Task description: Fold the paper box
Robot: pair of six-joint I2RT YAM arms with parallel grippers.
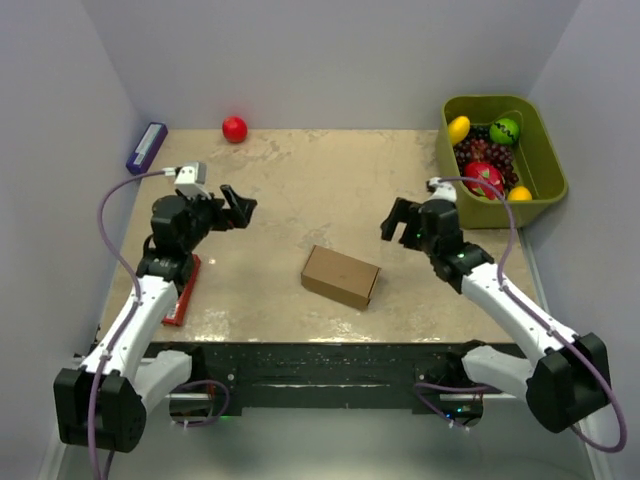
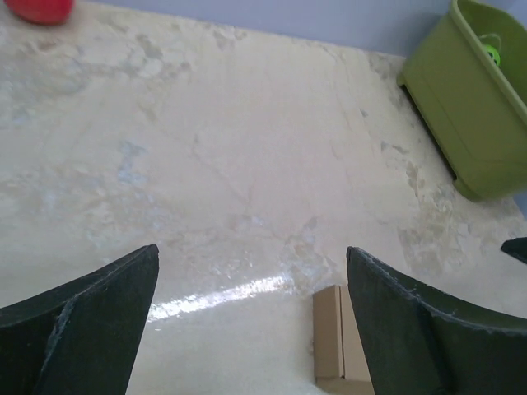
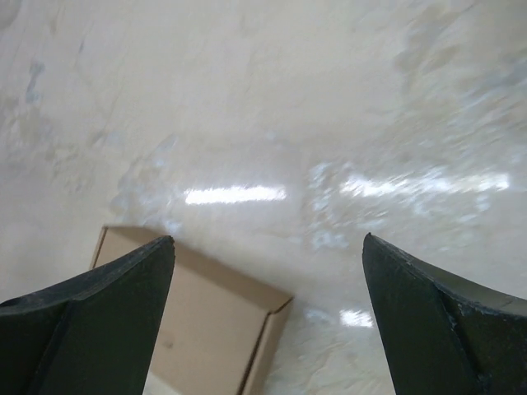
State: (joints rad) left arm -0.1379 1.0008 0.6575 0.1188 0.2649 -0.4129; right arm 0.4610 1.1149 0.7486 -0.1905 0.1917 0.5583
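1. The paper box point(image 1: 341, 276) is lying on the tabletop point(image 1: 300, 180), near-centre, its long axis running left-right with the right end angling nearer.
2. The left jaws and right jaws are gaping wide, holding nothing.
3. The box is sitting between them and nearer than both; the right jaws are hovering closer to it.
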